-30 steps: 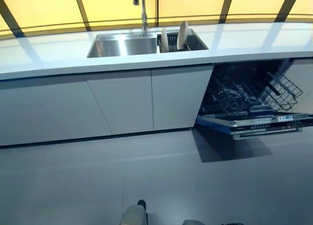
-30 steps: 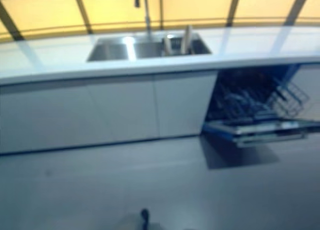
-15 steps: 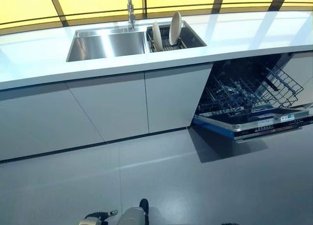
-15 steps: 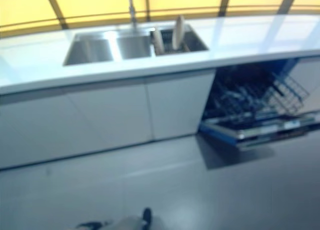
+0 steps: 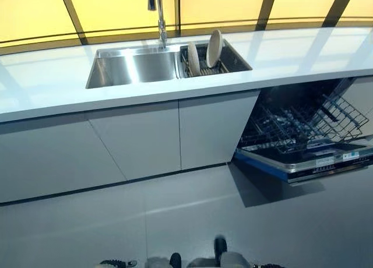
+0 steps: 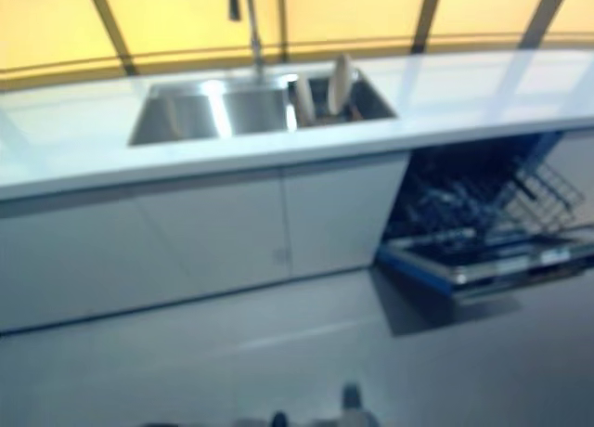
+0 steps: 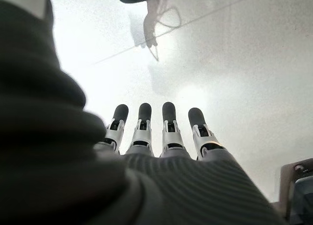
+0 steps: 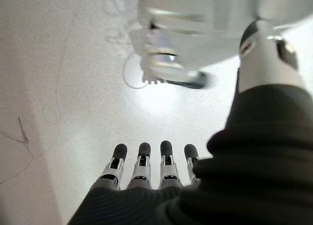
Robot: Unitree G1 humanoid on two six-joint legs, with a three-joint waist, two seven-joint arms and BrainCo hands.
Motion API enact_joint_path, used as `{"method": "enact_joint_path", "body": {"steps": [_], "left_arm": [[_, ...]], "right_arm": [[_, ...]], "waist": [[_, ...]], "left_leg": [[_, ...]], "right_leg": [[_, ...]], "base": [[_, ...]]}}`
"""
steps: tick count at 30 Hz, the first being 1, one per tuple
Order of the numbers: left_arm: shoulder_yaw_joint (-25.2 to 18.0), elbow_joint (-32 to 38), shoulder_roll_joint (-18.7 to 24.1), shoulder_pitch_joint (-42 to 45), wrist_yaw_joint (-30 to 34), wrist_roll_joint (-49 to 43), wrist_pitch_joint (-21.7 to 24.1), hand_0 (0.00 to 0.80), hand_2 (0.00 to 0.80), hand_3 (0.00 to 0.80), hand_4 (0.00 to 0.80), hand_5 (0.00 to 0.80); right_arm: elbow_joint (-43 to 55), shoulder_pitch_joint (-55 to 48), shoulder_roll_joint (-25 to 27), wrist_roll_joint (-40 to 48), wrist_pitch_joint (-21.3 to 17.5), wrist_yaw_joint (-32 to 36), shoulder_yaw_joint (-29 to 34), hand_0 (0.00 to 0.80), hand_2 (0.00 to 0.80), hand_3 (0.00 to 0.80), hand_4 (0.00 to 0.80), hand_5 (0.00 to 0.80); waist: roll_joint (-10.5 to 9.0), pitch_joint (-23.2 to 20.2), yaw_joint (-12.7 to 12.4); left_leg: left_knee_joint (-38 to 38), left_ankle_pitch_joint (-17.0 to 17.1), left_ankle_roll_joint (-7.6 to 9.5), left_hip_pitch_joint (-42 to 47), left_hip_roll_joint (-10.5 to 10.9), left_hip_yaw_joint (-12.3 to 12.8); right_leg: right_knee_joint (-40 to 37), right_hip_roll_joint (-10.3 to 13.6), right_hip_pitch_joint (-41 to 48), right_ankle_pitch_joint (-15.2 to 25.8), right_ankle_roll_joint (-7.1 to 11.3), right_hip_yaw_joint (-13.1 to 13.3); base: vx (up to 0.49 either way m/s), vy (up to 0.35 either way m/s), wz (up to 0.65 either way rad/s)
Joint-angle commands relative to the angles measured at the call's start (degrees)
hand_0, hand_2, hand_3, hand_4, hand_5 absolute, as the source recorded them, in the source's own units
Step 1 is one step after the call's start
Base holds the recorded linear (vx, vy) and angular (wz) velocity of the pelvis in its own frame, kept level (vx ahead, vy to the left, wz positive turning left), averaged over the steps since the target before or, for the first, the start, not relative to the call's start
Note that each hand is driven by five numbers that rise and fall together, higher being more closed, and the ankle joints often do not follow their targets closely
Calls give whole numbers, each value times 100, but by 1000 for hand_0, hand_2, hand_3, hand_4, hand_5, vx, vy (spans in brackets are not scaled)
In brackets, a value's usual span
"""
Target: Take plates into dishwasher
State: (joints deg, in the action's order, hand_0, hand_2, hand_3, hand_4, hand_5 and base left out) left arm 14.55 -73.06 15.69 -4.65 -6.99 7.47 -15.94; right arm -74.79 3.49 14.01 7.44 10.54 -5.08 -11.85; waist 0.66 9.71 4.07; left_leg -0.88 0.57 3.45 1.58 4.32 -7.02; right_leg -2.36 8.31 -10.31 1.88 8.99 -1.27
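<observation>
Plates, two pale round ceramic ones (image 5: 207, 51), stand on edge in a dark wire rack (image 5: 205, 67) in the right part of the steel sink (image 5: 134, 67), well apart from both hands. The left hand (image 7: 161, 137) has its fingers (image 7: 168, 120) straight and relaxed over the grey floor (image 5: 192, 221), holding nothing; the right hand (image 8: 146, 173) likewise, its fingers (image 8: 143, 161) extended and empty. The sink is set into the long white desk (image 5: 303, 49). Under the desk's right end, the dark dishwasher (image 5: 303, 140) stands with its door down and its wire basket (image 5: 309, 119) pulled out.
</observation>
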Motion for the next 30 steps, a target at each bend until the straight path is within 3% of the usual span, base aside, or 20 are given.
{"method": "enact_joint_path", "body": {"steps": [1, 3, 6, 9, 15, 19, 21, 22, 23, 24, 25, 27, 29, 30], "left_arm": [[4, 103, 57, 228, 166, -540, 178, 0, 0, 0, 0, 0], [-4, 57, -31, 320, 96, -592, 197, 0, 0, 0, 0, 0], [7, 53, -110, 307, 194, -1022, 207, 0, 0, 0, 0, 0], [127, 133, -12, 278, 99, -812, 129, 0, 0, 0, 0, 0], [283, 222, 109, 200, 290, -1055, 324, 0, 0, 0, 0, 0], [305, 200, 105, 187, 156, -897, 208, 0, 0, 0, 0, 0], [157, 184, 71, 242, 11, -705, -9, 0, 0, 0, 0, 0], [116, 150, 36, 266, -48, -652, -15, 0, 0, 0, 0, 0], [73, 110, -12, 294, -87, -573, 5, 0, 0, 0, 0, 0], [17, 103, -56, 325, -82, -527, -12, 0, 0, 0, 0, 0], [-10, 107, -82, 356, -98, -463, -29, 0, 0, 0, 0, 0], [2, 102, -128, 391, -71, -357, 24, 0, 0, 0, 0, 0], [58, 137, -153, 348, -118, -334, -10, 0, 0, 0, 0, 0], [90, 118, -164, 315, -185, -297, -24, 0, 0, 0, 0, 0]], "right_arm": [[129, 83, 73, 55, 95, -50, 26, 0, 0, 0, 0, 0], [202, 74, 58, 104, 187, -146, -30, 0, 0, 0, 0, 0], [180, 45, 100, 328, 14, -283, 68, 0, 0, 0, 0, 0], [208, 78, 225, 67, 16, -251, 4, 0, 0, 0, 0, 0], [228, 78, 237, 212, -116, -357, 13, 0, 0, 0, 0, 0], [284, 140, 273, 61, -194, -262, -52, 0, 0, 0, 0, 0], [360, 165, 298, -111, -79, -134, -194, 0, 0, 0, 0, 0], [386, 166, 328, -209, -12, -53, -242, 0, 0, 0, 0, 0], [414, 170, 354, -363, 64, 52, -300, 0, 0, 0, 0, 0], [410, 164, 362, -510, 121, 117, -339, 0, 0, 0, 0, 0], [383, 151, 358, -564, 184, 127, -368, 0, 0, 0, 0, 0], [300, 162, 341, -641, 211, 190, -385, 0, 0, 0, 0, 0], [240, 199, 311, -600, 204, 228, -349, 0, 0, 0, 0, 0], [220, 210, 295, -537, 206, 222, -336, 0, 0, 0, 0, 0]], "waist": [[-138, 192, 21], [-172, 142, 20], [-181, 91, 20], [-139, 111, 89], [-38, 146, 72], [-12, 31, 113], [-18, -109, 97], [-159, -96, 25], [-295, -3, -112], [-307, 106, -244], [-299, 141, -337], [-75, 235, -505], [128, 252, -688], [135, 255, -786]], "left_leg": [[-1043, -1437, 46, 798, 199, 9], [-1182, -1491, -21, 886, 91, 18], [-1093, -1579, -44, 1016, -35, 52], [-781, -1438, -87, 1013, -117, 36], [-408, -1173, -188, 1011, -252, 38], [-633, -1325, -366, 1184, -470, 211], [-2080, -204, -652, 1004, -826, 520], [-3188, 198, -682, 379, -844, 615], [-4281, 420, -653, -578, -637, 611], [-4633, 504, -652, -1296, -621, 666], [-4335, 633, -667, -1610, -615, 703], [-2620, 711, -684, -1396, -661, 914], [-957, 1122, -798, -1416, -890, 1065], [-450, 1311, -857, -1491, -900, 924]], "right_leg": [[301, -87, -316, 1113, -118, 28], [738, -83, -308, 1027, -171, 58], [928, -126, -178, 810, -249, 53], [981, -155, -226, 729, -206, 144], [1163, -76, -247, 566, -144, -96], [1465, -65, -301, 282, -299, -379], [1345, -334, 127, -53, -698, -550], [1260, -322, 357, -125, -839, -518], [1237, -288, 602, -219, -958, -449], [1272, -328, 819, -339, -1043, -418], [1281, -343, 991, -426, -1049, -403], [1243, -494, 1373, -630, -903, -381], [1150, -691, 1742, -826, -796, -324], [1108, -694, 1958, -925, -750, -195]], "base": [[178, -113, 21], [249, -161, 65], [307, -160, 57], [224, -46, 12], [165, -41, -5], [188, -107, 5], [224, -240, 10], [240, -288, 7], [275, -240, 6], [329, -139, -3], [413, 1, -19], [470, 159, -50], [522, 215, -45], [503, 176, 0]]}}
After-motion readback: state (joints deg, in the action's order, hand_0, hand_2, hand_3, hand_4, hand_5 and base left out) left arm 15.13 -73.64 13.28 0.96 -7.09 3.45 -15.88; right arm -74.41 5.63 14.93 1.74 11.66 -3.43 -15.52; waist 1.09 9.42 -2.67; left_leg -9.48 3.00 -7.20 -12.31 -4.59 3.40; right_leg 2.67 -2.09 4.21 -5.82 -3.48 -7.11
